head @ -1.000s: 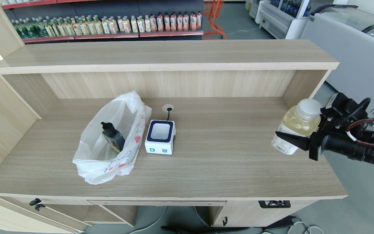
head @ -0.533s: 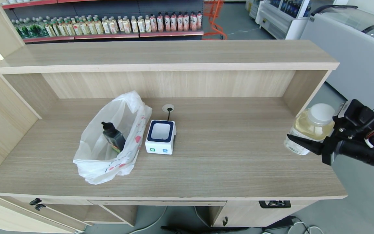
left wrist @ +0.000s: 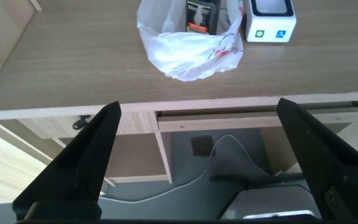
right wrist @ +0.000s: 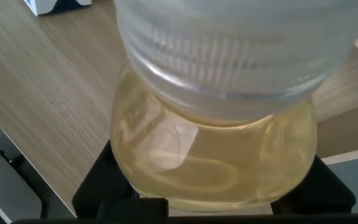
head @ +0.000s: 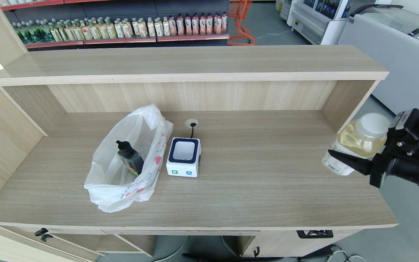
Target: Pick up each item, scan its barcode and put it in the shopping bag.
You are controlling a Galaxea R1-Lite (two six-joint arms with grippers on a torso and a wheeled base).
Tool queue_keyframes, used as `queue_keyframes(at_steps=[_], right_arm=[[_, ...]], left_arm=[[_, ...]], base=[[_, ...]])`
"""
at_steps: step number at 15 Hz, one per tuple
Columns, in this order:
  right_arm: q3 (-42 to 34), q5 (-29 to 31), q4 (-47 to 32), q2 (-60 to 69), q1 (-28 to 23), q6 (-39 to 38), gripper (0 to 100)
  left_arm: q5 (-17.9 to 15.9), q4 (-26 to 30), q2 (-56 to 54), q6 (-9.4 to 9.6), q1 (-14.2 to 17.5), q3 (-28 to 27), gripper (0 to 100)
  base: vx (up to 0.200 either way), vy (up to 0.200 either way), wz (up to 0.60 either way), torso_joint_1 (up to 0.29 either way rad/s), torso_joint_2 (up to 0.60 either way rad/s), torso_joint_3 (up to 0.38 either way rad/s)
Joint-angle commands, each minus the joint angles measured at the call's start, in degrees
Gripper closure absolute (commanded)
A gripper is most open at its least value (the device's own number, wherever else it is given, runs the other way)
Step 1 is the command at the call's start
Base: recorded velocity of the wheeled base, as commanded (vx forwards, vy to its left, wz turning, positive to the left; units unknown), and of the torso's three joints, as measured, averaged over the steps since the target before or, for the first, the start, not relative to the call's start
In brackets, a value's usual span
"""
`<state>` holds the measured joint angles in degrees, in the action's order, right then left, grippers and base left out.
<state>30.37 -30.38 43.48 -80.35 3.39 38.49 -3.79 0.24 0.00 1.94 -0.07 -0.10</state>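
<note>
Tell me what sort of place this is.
Most likely a small shop's checkout: a barcode scanner and a plastic shopping bag sit on a wooden counter, with shelves of bottled drinks and chest freezers beyond it.

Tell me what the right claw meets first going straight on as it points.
Way looks free over the counter; right claw, shut on the bottle, aims roughly toward the scanner, depth unclear.

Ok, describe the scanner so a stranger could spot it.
On the long wooden counter, find the white shopping bag. The scanner stands just to the robot's right of it. It is the only hard square box there: white, with a dark blue frame on top.
</note>
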Motion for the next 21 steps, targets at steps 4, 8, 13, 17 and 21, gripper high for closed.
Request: queue_keyframes(at_steps=[4, 8, 13, 17, 21], right_arm=[[0.2, -0.5, 0.1, 1.4, 2.9, -1.3, 100], [3.9, -0.9, 0.2, -1.6, 2.9, -2.0, 100], [8.4, -1.0, 0.4, -7.1, 2.9, -1.2, 100], [8.5, -2.1, 5.7, -11.4, 2.9, -0.7, 100], [8.8, -3.2, 10.0, -15.5, 3.6, -0.7, 100]], left_arm=[[0.0, 0.0, 0.1, 0.0, 0.0, 0.0, 0], [-0.1, 0.0, 0.1, 0.26, 0.0, 0.0, 0], [-0.1, 0.0, 0.1, 0.35, 0.0, 0.0, 0], [-0.1, 0.0, 0.1, 0.26, 0.0, 0.0, 0], [-0.1, 0.0, 0.1, 0.26, 0.0, 0.0, 0]], base=[[0.0, 0.2, 0.0, 0.004, 0.0, 0.001], [0.0, 0.2, 0.0, 0.001, 0.0, 0.002], [0.04, 0.2, 0.0, 0.001, 0.0, 0.001], [0.05, 0.05, 0.0, 0.002, 0.01, -0.001], [0.0, 0.0, 0.0, 0.0, 0.0, 0.0]])
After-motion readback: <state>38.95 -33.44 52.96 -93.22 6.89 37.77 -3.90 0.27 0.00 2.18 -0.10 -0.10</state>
